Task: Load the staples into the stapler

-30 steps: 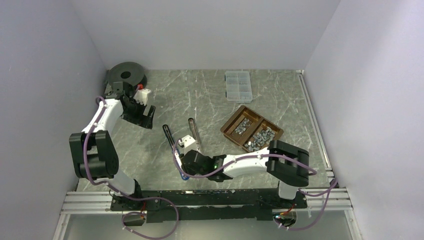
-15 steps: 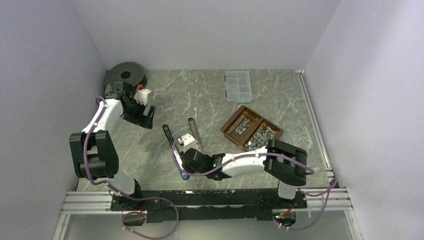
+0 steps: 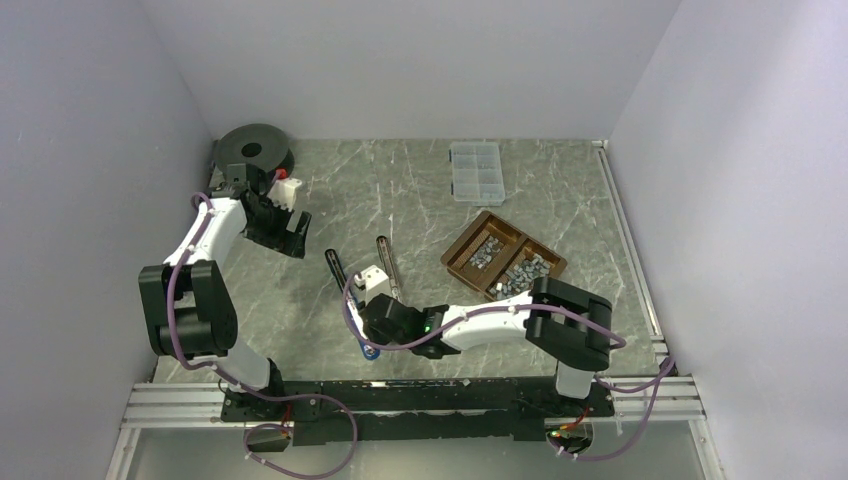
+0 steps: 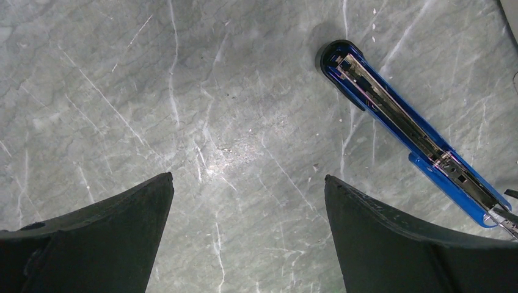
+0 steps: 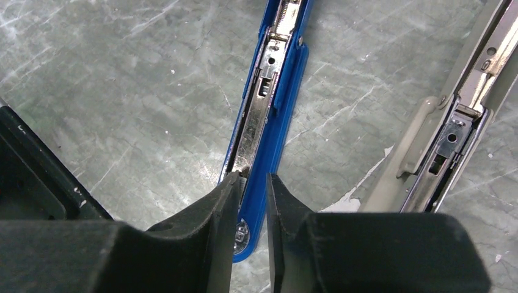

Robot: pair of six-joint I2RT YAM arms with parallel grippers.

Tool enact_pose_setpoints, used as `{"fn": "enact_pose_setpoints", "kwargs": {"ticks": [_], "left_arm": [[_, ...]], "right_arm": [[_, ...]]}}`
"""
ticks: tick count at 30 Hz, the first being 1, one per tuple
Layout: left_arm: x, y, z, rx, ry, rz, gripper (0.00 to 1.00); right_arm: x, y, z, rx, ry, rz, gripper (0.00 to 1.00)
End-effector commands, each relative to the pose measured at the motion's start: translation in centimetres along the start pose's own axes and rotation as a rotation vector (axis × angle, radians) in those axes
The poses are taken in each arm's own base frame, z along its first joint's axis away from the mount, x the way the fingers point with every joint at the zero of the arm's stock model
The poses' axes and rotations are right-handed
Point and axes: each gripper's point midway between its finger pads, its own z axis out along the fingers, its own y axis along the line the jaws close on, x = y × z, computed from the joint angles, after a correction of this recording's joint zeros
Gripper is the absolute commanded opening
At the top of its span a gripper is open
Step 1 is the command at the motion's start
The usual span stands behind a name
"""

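A blue stapler [image 3: 340, 272] lies opened flat on the marble table, its metal channel facing up [image 5: 269, 91]. My right gripper [image 5: 252, 177] is at its near end, fingers slightly apart over the blue side wall and channel edge. In the top view that gripper [image 3: 368, 330] covers the stapler's near end. The staples [image 3: 483, 252] are heaps of small silver strips in a brown two-part tray [image 3: 449, 262] to the right. My left gripper [image 4: 247, 177] hangs open over bare table at the far left [image 3: 285, 228], nothing between its fingers. The blue stapler [image 4: 403, 116] shows to its right.
A second stapler, grey-beige [image 5: 452, 128], lies opened just right of the blue one [image 3: 385, 262]. A clear compartment box [image 3: 476, 171] sits at the back. A black round object [image 3: 252, 150] and a small white-and-red item [image 3: 288, 190] are at the back left.
My right gripper's fingers have closed partway over the blue stapler's near end, and that arm has edged slightly left. The left arm has not moved.
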Motion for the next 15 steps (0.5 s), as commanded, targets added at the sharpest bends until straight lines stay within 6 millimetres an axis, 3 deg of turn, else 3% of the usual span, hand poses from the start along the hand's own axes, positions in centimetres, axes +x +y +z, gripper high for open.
{"fn": "enact_pose_setpoints", "kwargs": {"ticks": [1,8,12,15], "left_arm": [[-0.8,-0.6,-0.6,0.022,-0.032,0.031,0.99],[-1.2,-0.5,-2.1,0.005,-0.038,0.068,0.99],[-1.5,-0.6,-2.8,0.006,-0.053,0.101,0.99],[-1.4,-0.7,-2.9,0.014,-0.053,0.13,0.99]], "right_arm": [[-2.9,0.3,-1.2,-0.001,-0.057,-0.014,0.31],[-5.1,0.4,-3.5,-0.003,-0.12,0.018,0.54],[-3.6,1.4,-3.9,-0.019,-0.101,0.002,0.68],[-2.0,2.2,-3.4,-0.019,-0.075,-0.02,0.74]]}}
